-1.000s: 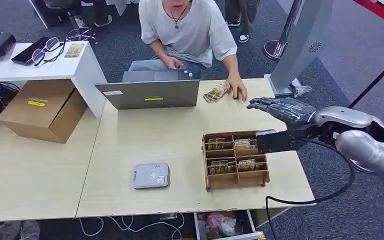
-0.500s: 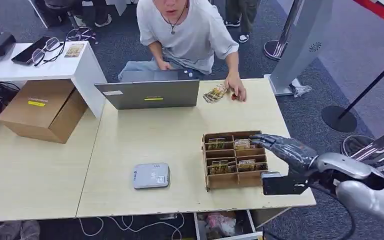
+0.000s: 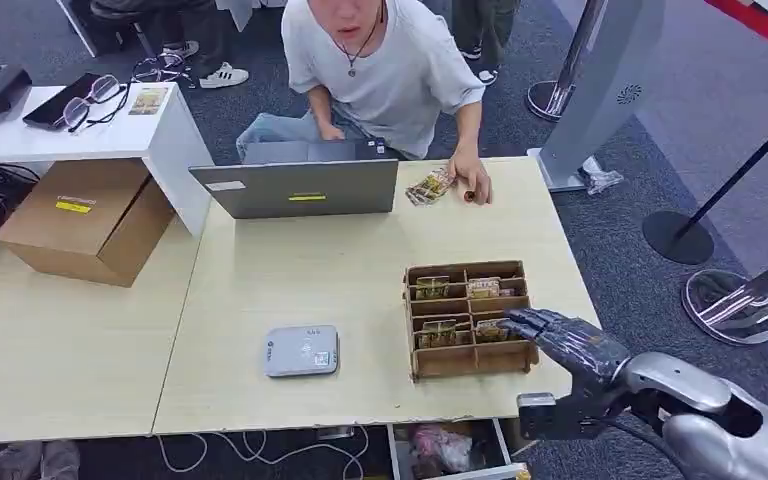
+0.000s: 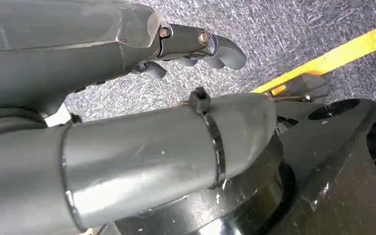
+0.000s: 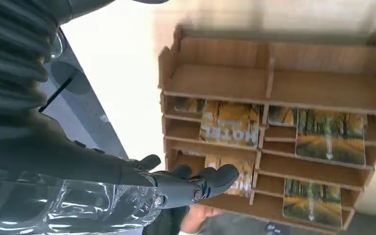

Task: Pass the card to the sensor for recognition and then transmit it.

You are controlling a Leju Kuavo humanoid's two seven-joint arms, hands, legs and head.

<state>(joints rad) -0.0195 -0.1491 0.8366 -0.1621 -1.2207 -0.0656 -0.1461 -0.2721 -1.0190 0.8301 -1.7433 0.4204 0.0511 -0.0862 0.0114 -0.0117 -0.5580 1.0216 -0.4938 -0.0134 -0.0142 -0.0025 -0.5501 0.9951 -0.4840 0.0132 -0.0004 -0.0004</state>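
Grey carpet surrounds the pale desk (image 3: 290, 270). Since a second ago the right hand (image 3: 557, 338), fingers spread and empty, has dropped from beyond the wooden card rack (image 3: 470, 362) to its near corner; cards (image 3: 439, 331) sit just ahead, so a pick seems next.

You can read one word, "HOTEL", printed upside down in pale letters on a yellow-toned picture card (image 5: 230, 124) standing in the brown wooden slotted rack (image 5: 323, 56). Other labels, like the yellow sticker (image 3: 73, 207) on the cardboard box (image 3: 110, 235), are too small to read.
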